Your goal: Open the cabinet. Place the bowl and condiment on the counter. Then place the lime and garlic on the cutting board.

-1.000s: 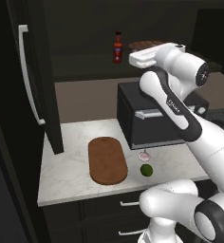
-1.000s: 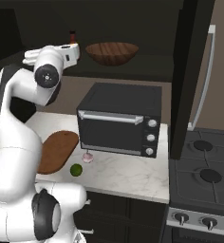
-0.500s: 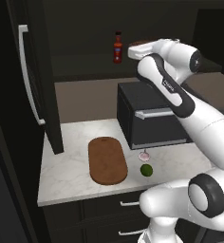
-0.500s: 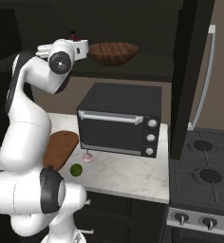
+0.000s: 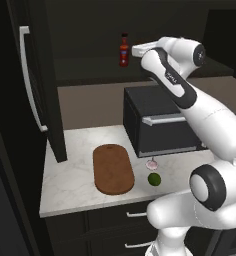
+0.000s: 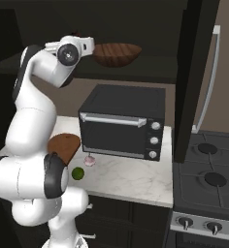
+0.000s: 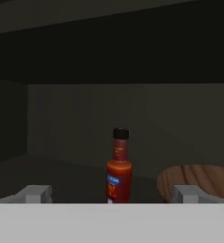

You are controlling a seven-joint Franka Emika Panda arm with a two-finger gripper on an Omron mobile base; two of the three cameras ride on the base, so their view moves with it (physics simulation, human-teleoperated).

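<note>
One black toaster oven (image 5: 162, 122) sits on the counter (image 5: 70, 180) and serves as the landmark. Above it, the cabinet (image 5: 40, 85) stands with its doors swung wide, one door to the oven's left in the left base view and one (image 6: 196, 77) to its right in the right base view, each with a long silver handle. On the cabinet shelf over the oven stand one condiment (image 7: 119, 168) bottle, red with a black cap, upright, and one wooden bowl (image 6: 116, 53) just beside it. The gripper (image 7: 111, 194) is raised to shelf level above the oven, its two fingers spread fully apart and holding nothing; in the hand view the bottle stands centred between the fingertips, farther back on the shelf, with the bowl's rim past the right finger. On the counter in front of the oven lie one garlic (image 5: 152, 163) bulb and one lime (image 5: 154, 179), close together, the lime nearer the counter edge. One cutting board (image 5: 113, 168) lies flat to the oven's left, bare.
</note>
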